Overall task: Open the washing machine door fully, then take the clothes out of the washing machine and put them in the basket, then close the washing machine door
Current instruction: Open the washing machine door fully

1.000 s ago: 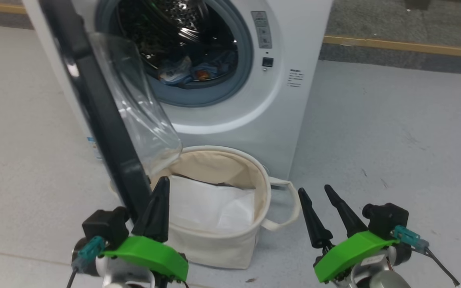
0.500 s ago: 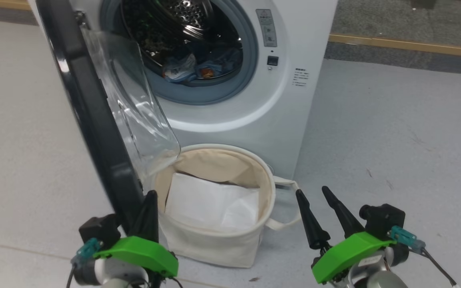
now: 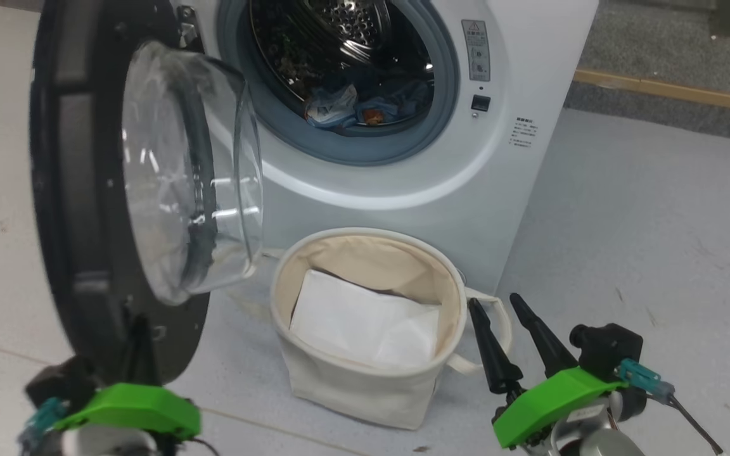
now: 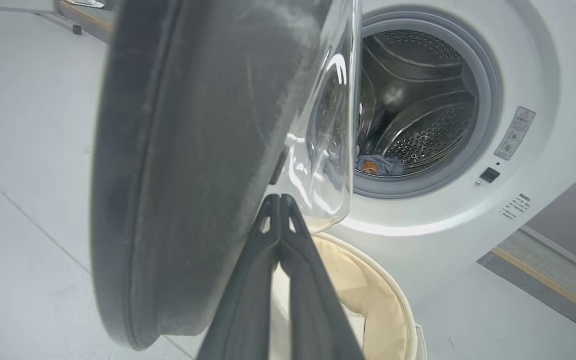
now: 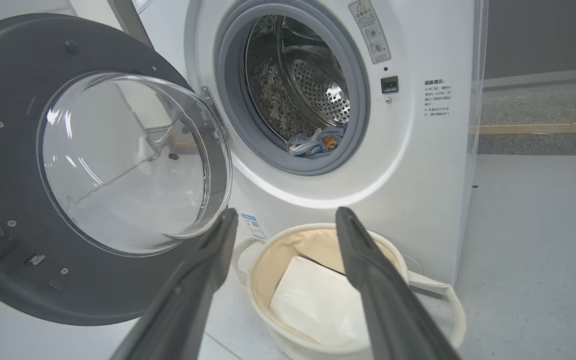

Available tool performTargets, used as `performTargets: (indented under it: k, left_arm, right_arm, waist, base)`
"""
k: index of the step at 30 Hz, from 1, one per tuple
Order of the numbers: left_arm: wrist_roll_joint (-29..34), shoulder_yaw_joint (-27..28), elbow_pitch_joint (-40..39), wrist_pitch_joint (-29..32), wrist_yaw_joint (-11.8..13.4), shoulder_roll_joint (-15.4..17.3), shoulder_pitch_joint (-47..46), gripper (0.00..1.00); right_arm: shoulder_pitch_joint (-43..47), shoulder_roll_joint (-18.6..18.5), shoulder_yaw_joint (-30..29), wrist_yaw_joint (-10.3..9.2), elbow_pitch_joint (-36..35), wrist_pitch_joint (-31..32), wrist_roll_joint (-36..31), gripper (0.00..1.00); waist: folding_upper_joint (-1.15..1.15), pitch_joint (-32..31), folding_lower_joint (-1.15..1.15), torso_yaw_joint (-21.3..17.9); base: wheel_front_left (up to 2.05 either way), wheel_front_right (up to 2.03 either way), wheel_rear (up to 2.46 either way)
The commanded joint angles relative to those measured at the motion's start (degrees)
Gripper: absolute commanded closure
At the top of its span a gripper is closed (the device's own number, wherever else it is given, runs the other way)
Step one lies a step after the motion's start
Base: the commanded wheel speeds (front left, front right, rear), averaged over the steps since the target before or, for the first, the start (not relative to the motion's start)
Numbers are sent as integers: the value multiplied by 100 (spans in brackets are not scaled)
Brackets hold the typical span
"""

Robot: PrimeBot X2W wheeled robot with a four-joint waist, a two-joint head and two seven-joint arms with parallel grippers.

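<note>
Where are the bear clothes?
Head view, top centre: the light blue bear-print clothes lie low inside the white washing machine, above the round cream canvas basket.

Pale floor (image 3: 625,221): washing machine (image 3: 549,69), basket (image 3: 365,392)

The clothes (image 3: 365,109) lie in the washing machine (image 3: 530,57); the basket (image 3: 365,392) stands before it, right of the washing machine door (image 3: 80,190).

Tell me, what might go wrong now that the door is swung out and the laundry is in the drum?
The left gripper is shut and seems only to press against the washing machine door, so it could slip off and the door might swing back. The clothes lie low behind the grey gasket; the open right gripper may snag them there or drop them beside the basket.
</note>
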Motion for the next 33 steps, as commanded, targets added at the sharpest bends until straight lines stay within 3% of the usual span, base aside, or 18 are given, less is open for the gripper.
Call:
performTargets:
  k: [1,10,21,26,33]
  left_arm:
    - [-93,473,-234,-59,99,282,-128,100]
    - [-244,1059,126,-45,83,940,-286,100]
    - [-554,1596,1563,-341,-151,1475,-912,100]
    - [-638,1721,1977,-567,-284,1586,-1074,100]
    - [-589,1554,1759,-684,-413,1429,-1014,100]
  right_arm:
    - [-168,48,101,6,-196,-92,19,0]
    - [-160,63,159,6,-125,-91,74,0]
    - [-244,87,154,6,-26,-80,114,0]
    - [-240,106,135,6,-1,-94,146,0]
    - [-199,114,91,6,-11,-77,121,0]
  waist:
    - [0,-89,0,44]
    - [0,-223,0,-33]
    - [0,-265,0,-301]
    - [0,-247,0,-324]
    - [0,-250,0,-148]
  base:
    - [0,0,0]
    - [0,0,0]
    - [0,0,0]
    - [0,0,0]
    - [0,0,0]
